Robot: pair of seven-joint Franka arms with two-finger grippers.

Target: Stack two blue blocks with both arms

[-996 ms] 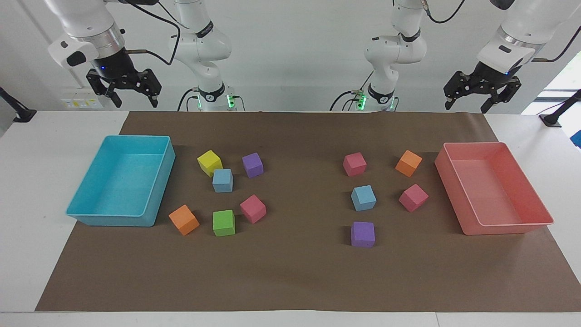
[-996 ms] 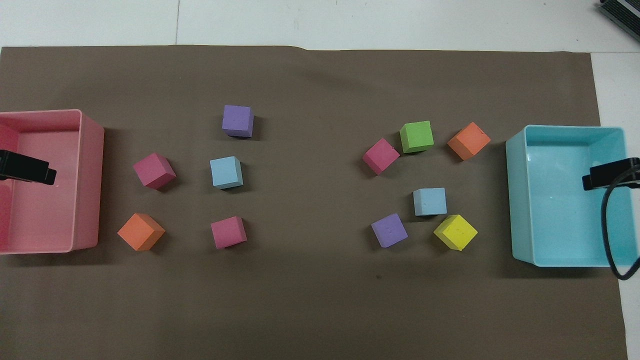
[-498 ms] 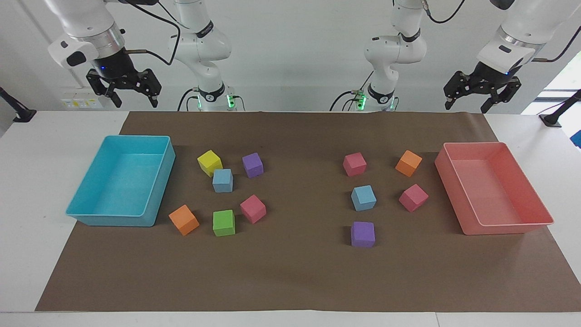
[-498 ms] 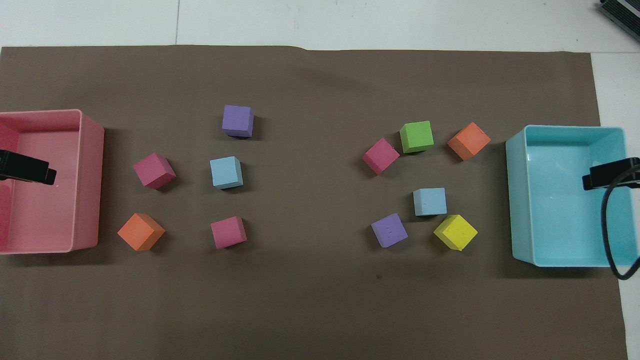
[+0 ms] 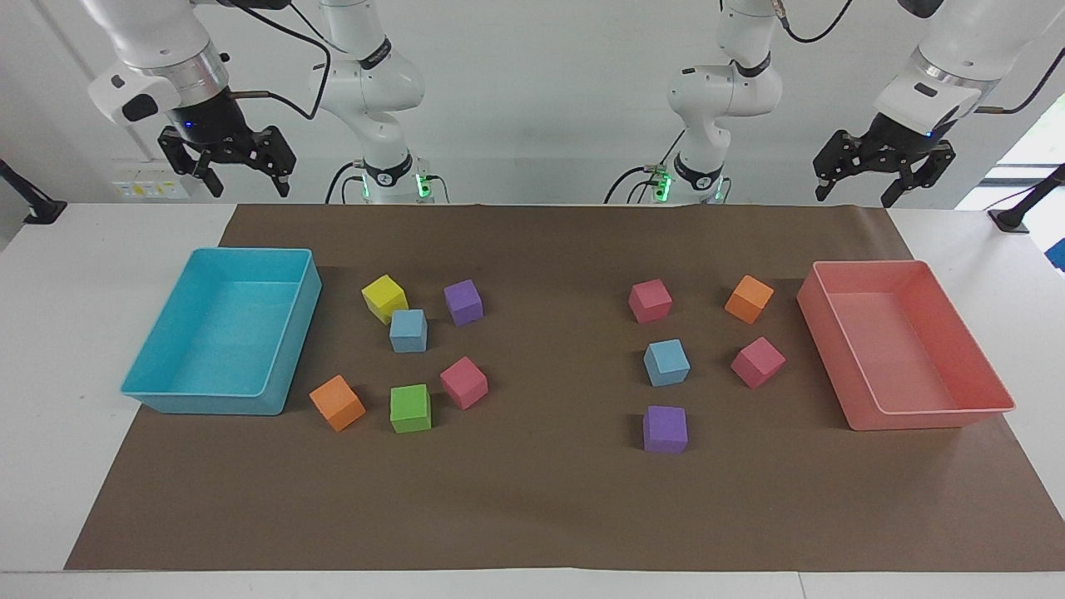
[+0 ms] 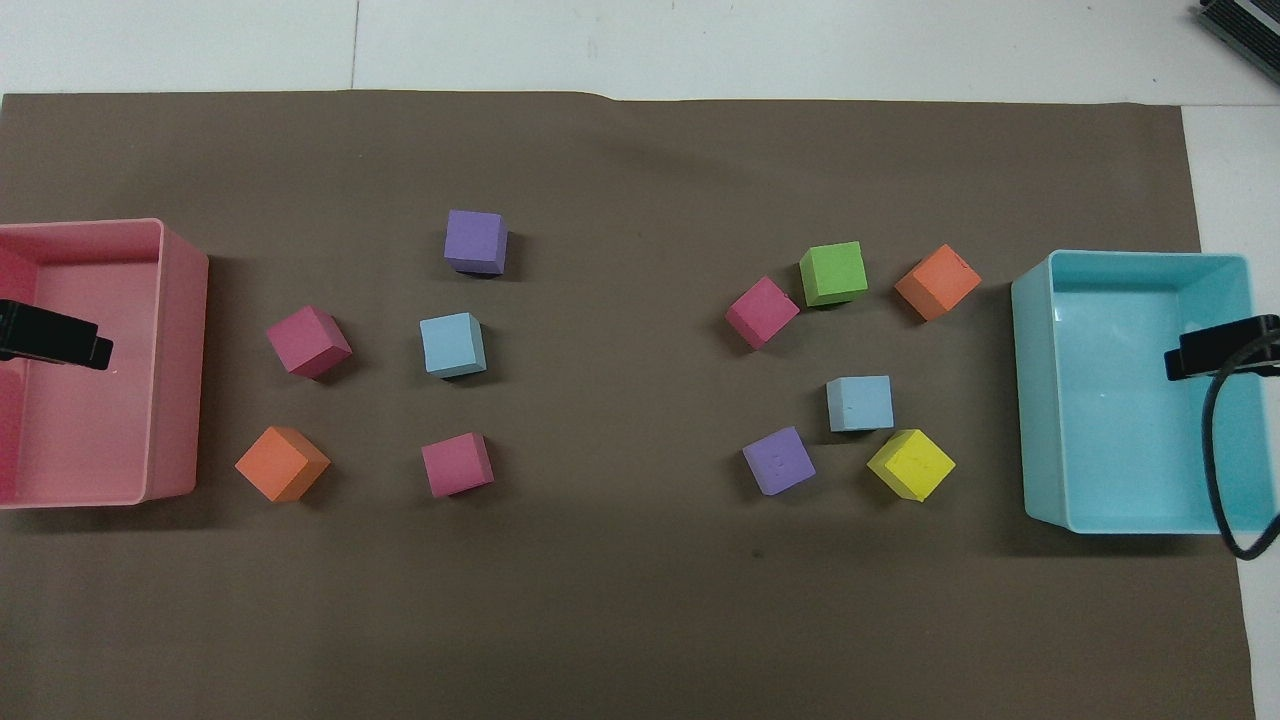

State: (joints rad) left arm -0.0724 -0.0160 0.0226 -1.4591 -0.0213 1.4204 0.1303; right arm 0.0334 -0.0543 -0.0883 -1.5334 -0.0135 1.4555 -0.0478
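One blue block (image 5: 408,330) lies toward the right arm's end of the table, close beside a yellow cube (image 5: 384,298); it also shows in the overhead view (image 6: 860,403). The other blue block (image 5: 666,363) lies toward the left arm's end, between a pink cube (image 5: 650,300) and a purple cube (image 5: 665,429); it also shows in the overhead view (image 6: 452,344). My right gripper (image 5: 248,187) hangs high, open and empty, over the turquoise bin (image 5: 291,333). My left gripper (image 5: 854,198) hangs high, open and empty, over the pink bin (image 5: 832,341). Both arms wait.
Other cubes lie on the brown mat (image 5: 549,499): purple (image 5: 463,301), pink (image 5: 463,382), green (image 5: 410,408) and orange (image 5: 337,403) by the turquoise bin; orange (image 5: 749,299) and pink (image 5: 758,362) by the pink bin.
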